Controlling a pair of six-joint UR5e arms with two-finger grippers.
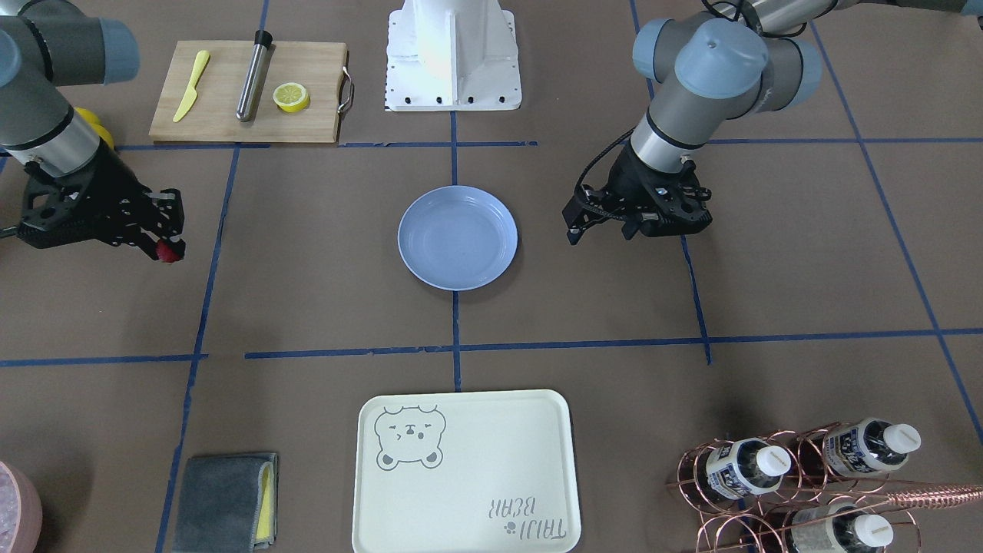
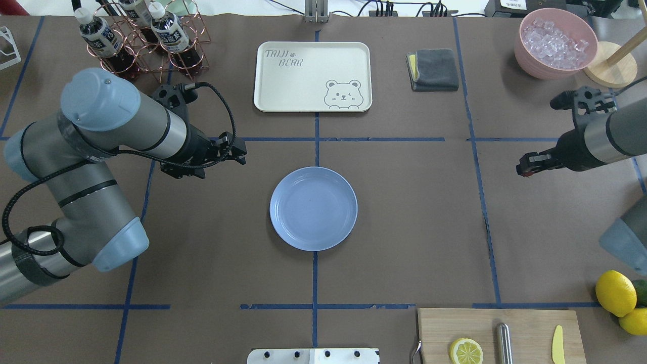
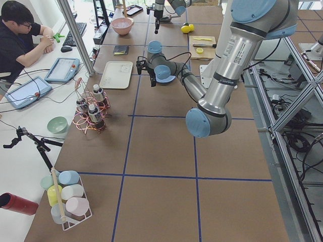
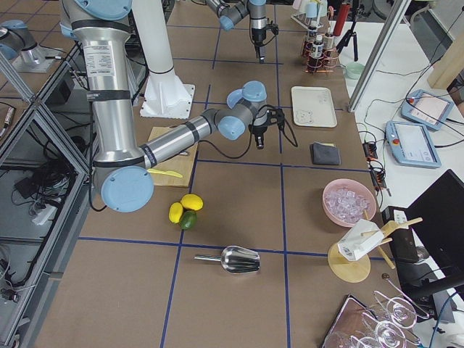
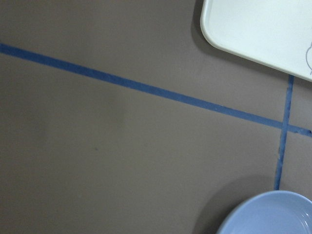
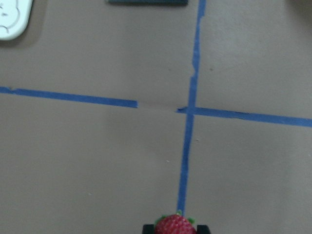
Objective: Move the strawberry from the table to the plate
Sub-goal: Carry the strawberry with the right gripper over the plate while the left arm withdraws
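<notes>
While the right gripper (image 1: 167, 246) hangs over the table (image 1: 307, 307), its two black fingertips are drawn in close on the strawberry (image 6: 174, 225), which fills the narrow gap between them; the berry's red body pokes out just past the tips, with bits of green at its sides in the wrist view; it sits clear of the brown paper, directly above a blue tape line (image 6: 187, 161) that runs away to a crossing of lines; further along the table, well apart from the berry, the plate (image 1: 458, 238) lies bare at the middle of the grid; beyond the plate, on its other side, the left gripper (image 1: 599, 232) hovers near the rim with its fingers spread and nothing between them; the cream tray (image 1: 468, 476) with the bear drawing lies apart from the plate, across a tape line.
</notes>
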